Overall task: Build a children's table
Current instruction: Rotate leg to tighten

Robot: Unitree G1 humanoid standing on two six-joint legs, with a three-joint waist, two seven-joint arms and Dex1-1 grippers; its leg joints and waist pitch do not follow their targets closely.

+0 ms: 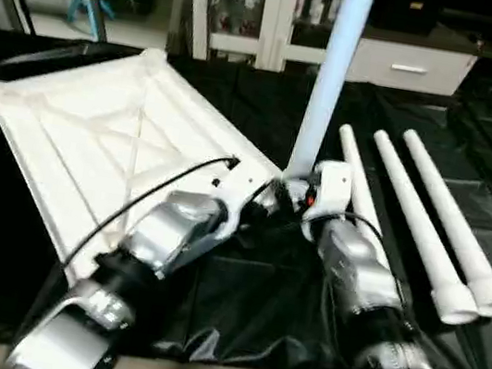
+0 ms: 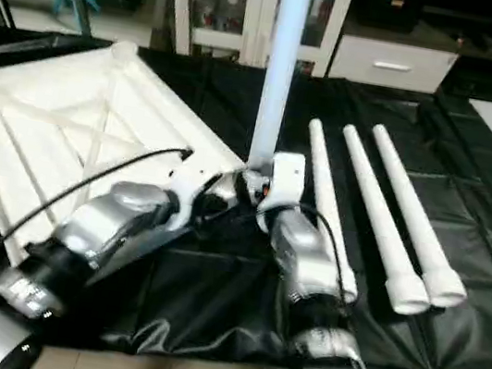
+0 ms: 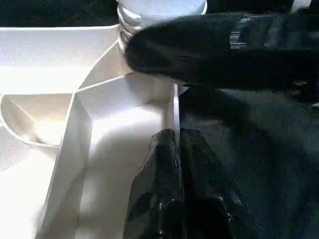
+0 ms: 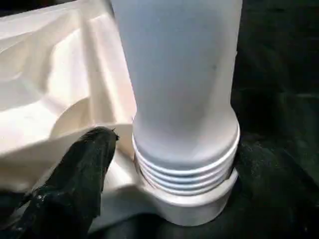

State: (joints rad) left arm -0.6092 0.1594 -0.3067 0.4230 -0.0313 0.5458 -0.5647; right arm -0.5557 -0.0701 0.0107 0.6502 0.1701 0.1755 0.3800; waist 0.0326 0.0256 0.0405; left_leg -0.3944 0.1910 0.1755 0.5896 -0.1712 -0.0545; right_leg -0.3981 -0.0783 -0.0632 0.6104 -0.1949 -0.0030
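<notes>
Standing upright in the near-right corner socket of the white ribbed plastic table panel (image 1: pixel 103 139), the long white tapered leg (image 1: pixel 330 76) rises just beyond the right tool (image 4: pixel 164 149), whose fingers stand apart around its threaded base, while the left tool (image 3: pixel 175 149) pinches the panel's rim.

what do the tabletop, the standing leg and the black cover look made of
Tabletop: looks like moulded white plastic, smooth with a slight sheen; thin ribs cross its underside. Standing leg: seemingly the same white plastic, matte, with moulded thread ridges at its base where it enters the corner socket. Black cover: thin, glossy sheeting, probably plastic film or coated fabric; it wrinkles and reflects light.
</notes>
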